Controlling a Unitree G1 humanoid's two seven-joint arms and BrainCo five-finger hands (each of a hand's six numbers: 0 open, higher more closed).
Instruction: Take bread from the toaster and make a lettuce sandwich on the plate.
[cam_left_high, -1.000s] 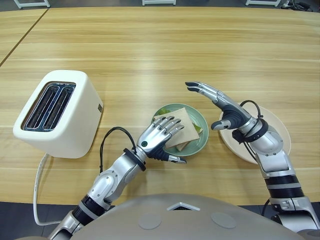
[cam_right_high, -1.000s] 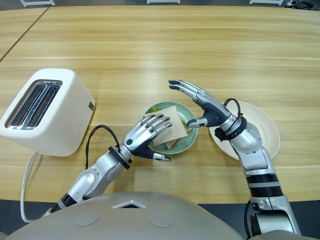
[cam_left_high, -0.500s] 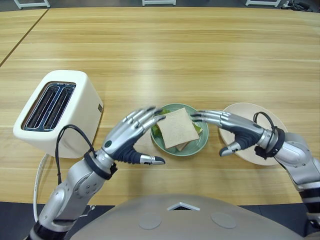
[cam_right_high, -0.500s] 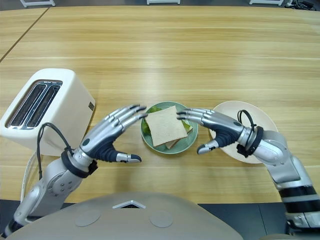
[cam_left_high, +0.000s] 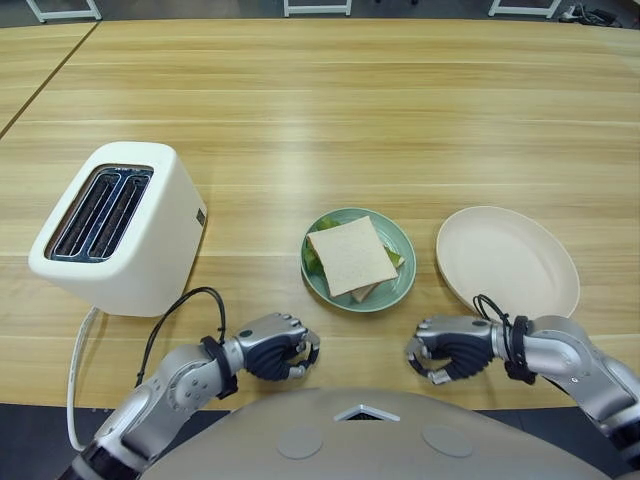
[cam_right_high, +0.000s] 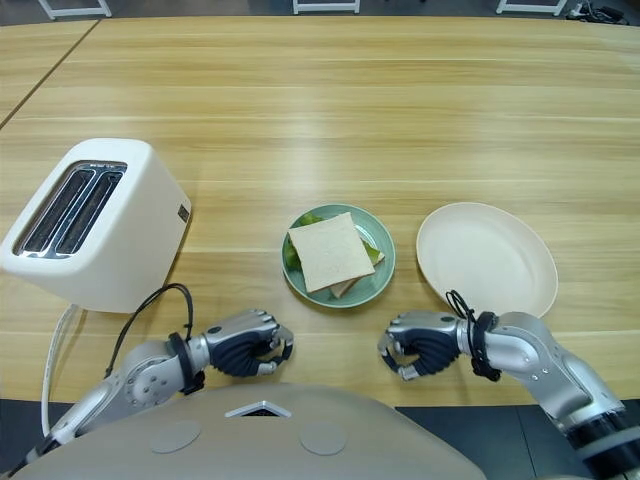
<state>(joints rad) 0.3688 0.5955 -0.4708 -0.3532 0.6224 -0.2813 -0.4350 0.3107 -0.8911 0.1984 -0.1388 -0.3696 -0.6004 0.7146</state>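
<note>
A sandwich (cam_left_high: 350, 256) of two bread slices with green lettuce between them lies on the small green plate (cam_left_high: 404, 280) at the table's middle. The white toaster (cam_left_high: 115, 230) stands at the left, both slots dark with no bread showing. My left hand (cam_left_high: 275, 347) rests near the table's front edge, below and left of the green plate, fingers curled and holding nothing. At the same edge, my right hand (cam_left_high: 445, 349) sits below and right of that plate, fingers curled on nothing.
A larger cream plate (cam_left_high: 508, 262) lies bare to the right of the green one. The toaster's white cord (cam_left_high: 75, 380) runs off the front edge at the left. The wide wooden table stretches away behind.
Both hands have drawn back from beside the sandwich to the table's front edge and curled their fingers shut. The sandwich has stayed on the green plate.
</note>
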